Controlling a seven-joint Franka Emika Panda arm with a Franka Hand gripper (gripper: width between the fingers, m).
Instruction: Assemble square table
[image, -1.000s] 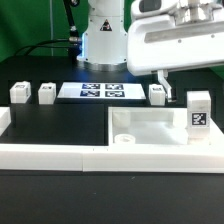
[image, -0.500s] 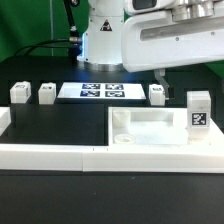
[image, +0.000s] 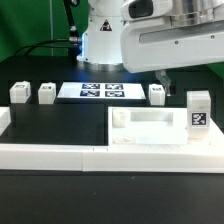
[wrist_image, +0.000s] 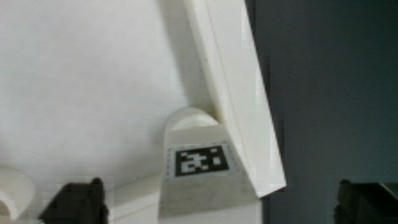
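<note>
My gripper (wrist_image: 222, 203) has its jaws wide apart and holds nothing. I only see the finger ends (wrist_image: 79, 201), cut off at the picture's edge. Between them one leg (wrist_image: 199, 150) stands up in a corner of the tabletop (wrist_image: 89, 90). From outside, the big white arm (image: 170, 45) hides most of the gripper. Three more legs (image: 46, 94) sit beside the marker board (image: 100, 91).

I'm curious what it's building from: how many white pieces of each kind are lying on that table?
Small tagged legs: 4
Square tabletop: 1
Long border rail: 1
Marker board: 1
Total: 7
</note>
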